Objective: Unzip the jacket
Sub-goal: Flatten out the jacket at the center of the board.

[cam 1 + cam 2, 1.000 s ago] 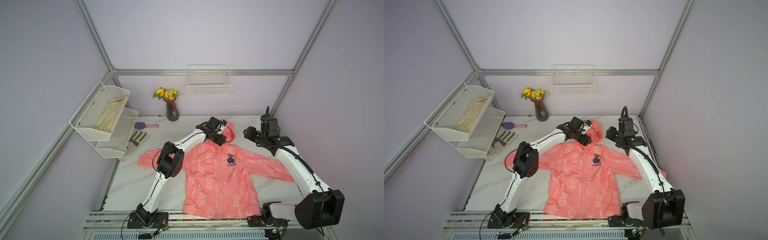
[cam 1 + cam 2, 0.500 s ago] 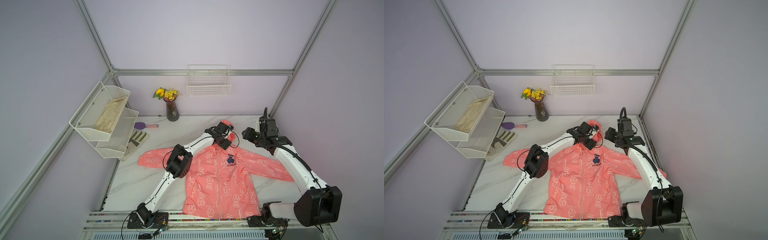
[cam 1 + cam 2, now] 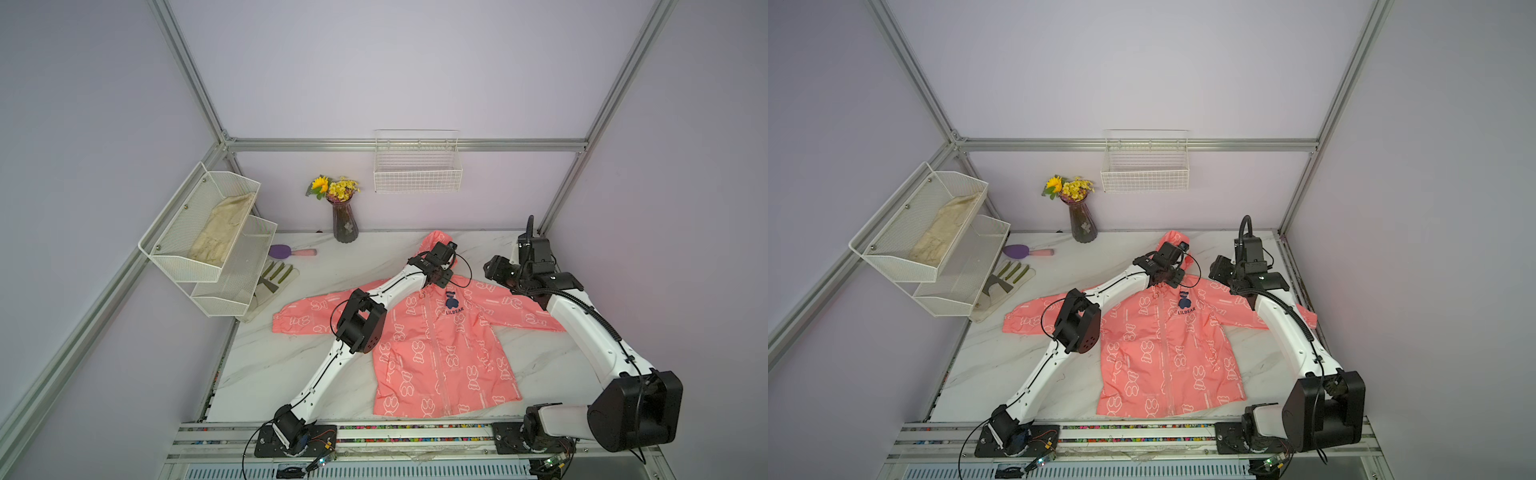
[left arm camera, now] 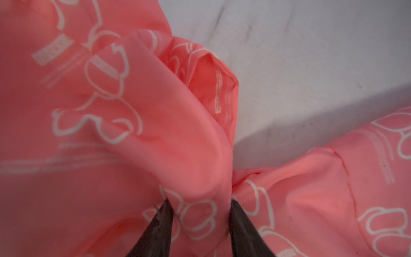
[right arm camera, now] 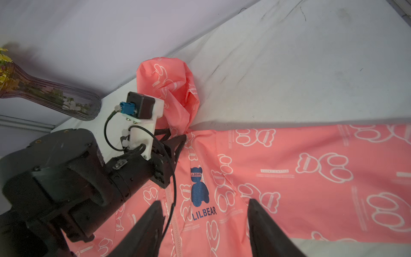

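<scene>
– Fabric between the fingers! Left gripper [image 4: 199,204] pinches a raised fold of the jacket [image 3: 436,345] at the collar, jaws partway closed on it.
– Hood [image 5: 171,84] lies bunched just beyond those fingertips; the body spreads flat on the table [image 3: 291,365], back toward that arm's base.
– Zipper [image 5: 175,233] starts just beside the grip and runs down the front, closed as far as I can see.
– Right gripper [image 5: 204,201] hangs above the chest, jaws wide apart, nothing between them. Bear logo [image 5: 199,189] sits right beneath its fingers, one sleeve [image 3: 511,307] running under that arm.
</scene>
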Robot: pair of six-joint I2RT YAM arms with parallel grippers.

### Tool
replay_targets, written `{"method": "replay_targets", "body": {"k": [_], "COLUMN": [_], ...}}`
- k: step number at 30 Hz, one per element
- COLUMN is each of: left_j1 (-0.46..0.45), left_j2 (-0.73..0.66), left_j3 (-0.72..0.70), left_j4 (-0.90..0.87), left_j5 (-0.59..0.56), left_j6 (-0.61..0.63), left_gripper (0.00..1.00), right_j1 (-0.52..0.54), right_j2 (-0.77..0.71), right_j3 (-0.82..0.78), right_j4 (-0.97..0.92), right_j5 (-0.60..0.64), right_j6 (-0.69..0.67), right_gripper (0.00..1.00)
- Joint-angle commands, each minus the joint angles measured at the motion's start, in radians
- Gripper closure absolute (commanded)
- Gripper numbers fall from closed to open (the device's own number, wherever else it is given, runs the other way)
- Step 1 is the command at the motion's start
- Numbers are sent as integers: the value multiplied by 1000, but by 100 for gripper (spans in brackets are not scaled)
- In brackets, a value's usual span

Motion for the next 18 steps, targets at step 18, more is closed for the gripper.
{"method": "replay_targets", "body": {"k": [18], "left_j1": [82], "left_j2": [-170], "left_j3": [-145], "left_j4": [98], "left_j5": [-47], "left_j6": [-67], "left_gripper": [26], "right_j1": [-3], "right_j2": [198], "right_j3": [-55], "right_j4": [107], "right_j5": [-167], "right_j6": [25], "right_gripper": [53]}}
